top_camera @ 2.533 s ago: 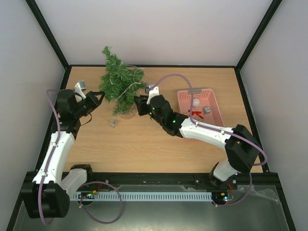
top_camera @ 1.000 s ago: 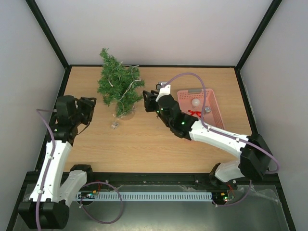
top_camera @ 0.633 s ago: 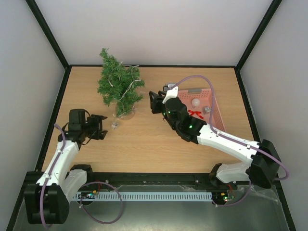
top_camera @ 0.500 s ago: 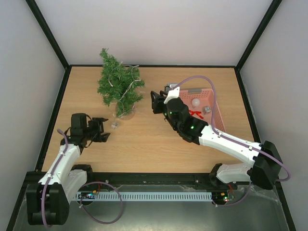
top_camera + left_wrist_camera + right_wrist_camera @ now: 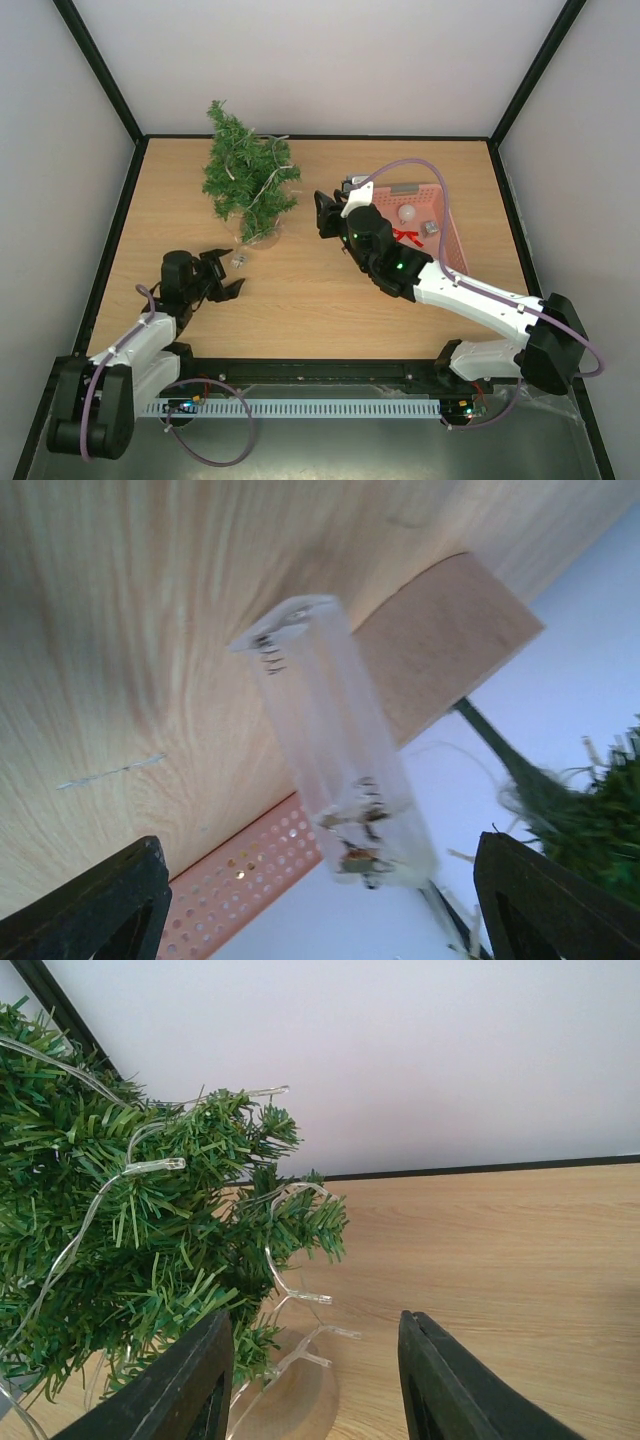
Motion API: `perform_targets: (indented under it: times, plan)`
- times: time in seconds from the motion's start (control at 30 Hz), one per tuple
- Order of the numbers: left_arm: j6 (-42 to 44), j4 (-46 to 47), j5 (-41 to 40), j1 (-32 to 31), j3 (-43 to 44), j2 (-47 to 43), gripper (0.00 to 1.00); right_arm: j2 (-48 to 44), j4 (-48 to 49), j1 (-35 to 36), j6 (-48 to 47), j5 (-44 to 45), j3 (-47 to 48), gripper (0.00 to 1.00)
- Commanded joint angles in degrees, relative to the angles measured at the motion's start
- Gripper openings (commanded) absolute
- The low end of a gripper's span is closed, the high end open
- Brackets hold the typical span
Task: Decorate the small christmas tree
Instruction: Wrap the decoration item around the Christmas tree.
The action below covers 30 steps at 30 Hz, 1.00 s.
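Bare table [image 5: 300, 300] lies open between the two arms and to the left of the small christmas tree [image 5: 248, 185]. A clear battery case [image 5: 238, 260] lies just in front of the tree's base, between it and the left gripper [image 5: 228, 273]. The right gripper [image 5: 322, 208] and its arm fill the gap between tree and pink basket [image 5: 452, 225]. Light-string wires [image 5: 150, 1167] loop off the branches.

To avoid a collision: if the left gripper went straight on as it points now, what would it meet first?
Probably the clear battery case, lying on the table straight ahead between the open fingers of the left gripper. The small christmas tree stands beyond it; depth is unclear.
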Motion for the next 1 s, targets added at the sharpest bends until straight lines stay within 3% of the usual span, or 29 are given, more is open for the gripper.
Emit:
perform_targets:
  times: [0.0, 0.37, 0.5, 0.67, 0.97]
  plan:
    - [-8.5, 9.3, -2.1, -3.2, -1.8, 3.3, 0.84, -0.8, 1.0, -0.1, -1.0, 2.1, -0.8, 0.44]
    - [-12.8, 14.9, -9.7, -5.9, -1.5, 9.9, 0.8, -1.1, 0.9, -0.1, -3.6, 4.2, -0.7, 0.45]
    - [-14.6, 17.8, -12.3, -5.9, -1.4, 9.6, 0.72, -2.1, 2.1, -0.2, -4.0, 4.8, -1.6, 0.46]
    - [-14.4, 14.5, -13.0, -5.9, 1.0, 9.1, 0.65, -1.6, 2.6, -0.2, -4.7, 4.7, -1.5, 0.46]
    - [-15.2, 14.0, -13.7, -6.0, 0.8, 8.1, 0.42, -1.9, 2.7, -0.1, -5.6, 5.1, -1.5, 0.46]
